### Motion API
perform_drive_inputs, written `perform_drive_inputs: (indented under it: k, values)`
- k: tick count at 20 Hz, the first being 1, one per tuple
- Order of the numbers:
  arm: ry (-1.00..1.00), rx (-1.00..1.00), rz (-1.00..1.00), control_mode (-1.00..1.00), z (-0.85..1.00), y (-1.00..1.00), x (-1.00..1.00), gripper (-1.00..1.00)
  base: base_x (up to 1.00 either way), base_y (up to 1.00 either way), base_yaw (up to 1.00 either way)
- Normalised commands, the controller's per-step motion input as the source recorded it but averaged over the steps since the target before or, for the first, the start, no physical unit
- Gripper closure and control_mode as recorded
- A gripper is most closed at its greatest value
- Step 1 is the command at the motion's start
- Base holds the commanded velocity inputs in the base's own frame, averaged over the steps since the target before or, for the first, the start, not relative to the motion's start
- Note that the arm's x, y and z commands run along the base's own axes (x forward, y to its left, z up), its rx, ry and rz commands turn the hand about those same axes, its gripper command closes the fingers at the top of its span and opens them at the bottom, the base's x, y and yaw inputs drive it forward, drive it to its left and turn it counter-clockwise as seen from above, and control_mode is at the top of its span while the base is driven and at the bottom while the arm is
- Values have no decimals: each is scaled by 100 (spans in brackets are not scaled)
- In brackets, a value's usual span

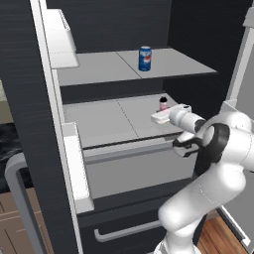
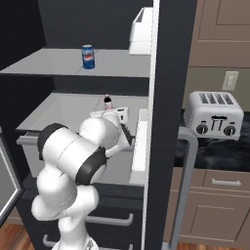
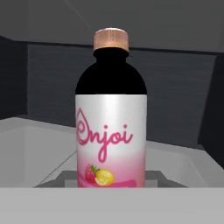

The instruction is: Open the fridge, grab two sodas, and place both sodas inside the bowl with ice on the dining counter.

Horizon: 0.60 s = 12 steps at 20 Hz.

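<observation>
Bottle [image 3: 111, 118] upright; can [image 1: 145, 58] above.

One fridge [image 1: 30, 124] is seen, with both of its doors swung open. Inside the fridge, two grey shelves are counted, the upper shelf [image 1: 173, 62] above the lower shelf [image 1: 99, 121]. One blue can [image 1: 145, 58] is stood on the upper shelf. One bottle [image 3: 111, 113] is stood on the lower shelf, below the can and a little to its right in the left base view. Two sodas are thus counted in the fridge. Below the shelves, two drawer handles [image 2: 117, 220] are counted on the fridge front. Beside the fridge, one toaster [image 2: 214, 115] with four slots and two knobs is counted, and one wall outlet [image 2: 230, 81] above it.
</observation>
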Motion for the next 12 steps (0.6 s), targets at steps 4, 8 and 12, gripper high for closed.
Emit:
perform_drive_inputs:
  k: [4, 8, 12]
  values:
    - [-10, 0, 0, -100, 12, 14, -59, 100, 0, 0, 0]
    - [1, 2, 0, -100, 20, 21, -58, 100, 0, 0, 0]
    - [9, 3, 0, -100, 25, 32, -50, 100, 0, 0, 0]
